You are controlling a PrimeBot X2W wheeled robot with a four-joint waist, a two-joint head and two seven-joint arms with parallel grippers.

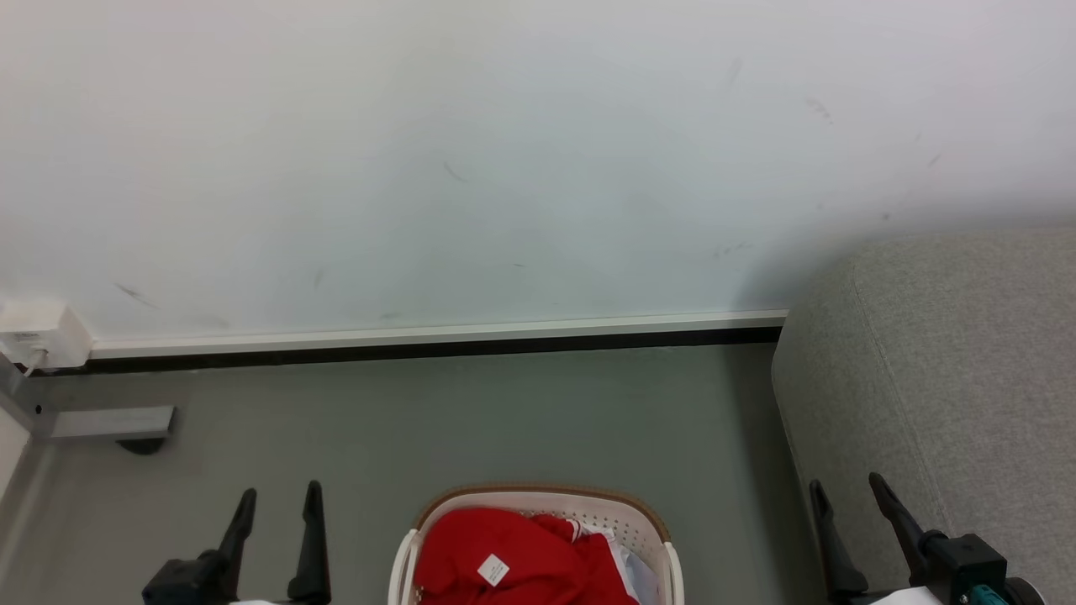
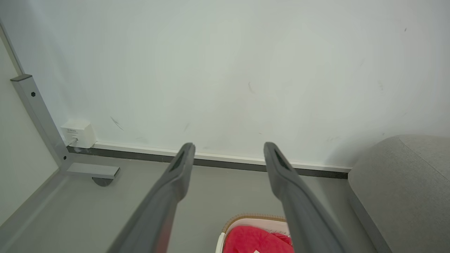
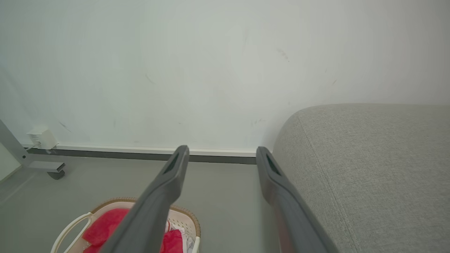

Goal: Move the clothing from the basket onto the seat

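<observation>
Red clothing with a small white label lies heaped in the cream basket, which has a brown rim and stands on the floor at the bottom middle of the head view. The grey fabric seat rises to the right of it. My left gripper hangs open to the left of the basket, nothing between its fingers. My right gripper is open too, in front of the seat's edge. The left wrist view catches the clothing, the basket and the seat; the right wrist view has the basket and the seat.
A pale wall with a white skirting board runs behind the basket. A grey metal frame foot and a white wall box sit at the left. Grey floor lies between the basket and the wall.
</observation>
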